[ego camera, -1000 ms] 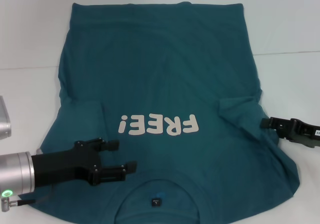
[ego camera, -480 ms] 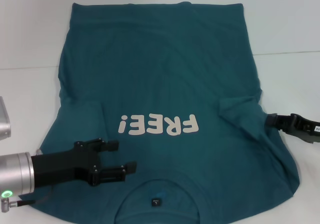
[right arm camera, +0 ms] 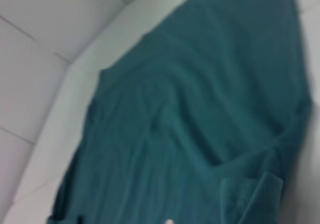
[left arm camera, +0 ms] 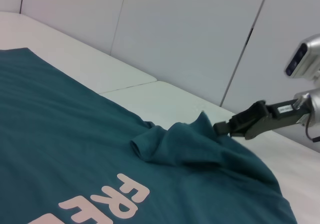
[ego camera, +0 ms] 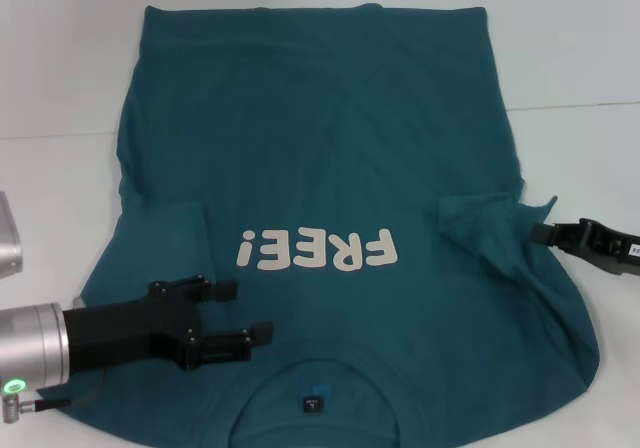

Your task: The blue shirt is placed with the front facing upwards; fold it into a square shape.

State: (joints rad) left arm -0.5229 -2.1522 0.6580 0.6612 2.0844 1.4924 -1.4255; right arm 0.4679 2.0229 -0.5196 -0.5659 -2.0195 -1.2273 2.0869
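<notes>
Item: the blue shirt (ego camera: 320, 158), soft matte teal knit, lies front up across the white counter (ego camera: 60, 68), collar near, hem far, off-white "FREE!" lettering (ego camera: 315, 250) on the chest.

Progress: we judge the fold barely begun. Both sleeves look tucked inward; the body is spread flat and no square has formed.

Our right pincer (ego camera: 545, 232), at the right edge, is closed on the blue shirt, pinching a small peak of sleeve cloth. Our left pincer (ego camera: 240, 313) hovers over the near left chest, its 2 black prongs parted and holding nothing.
</notes>
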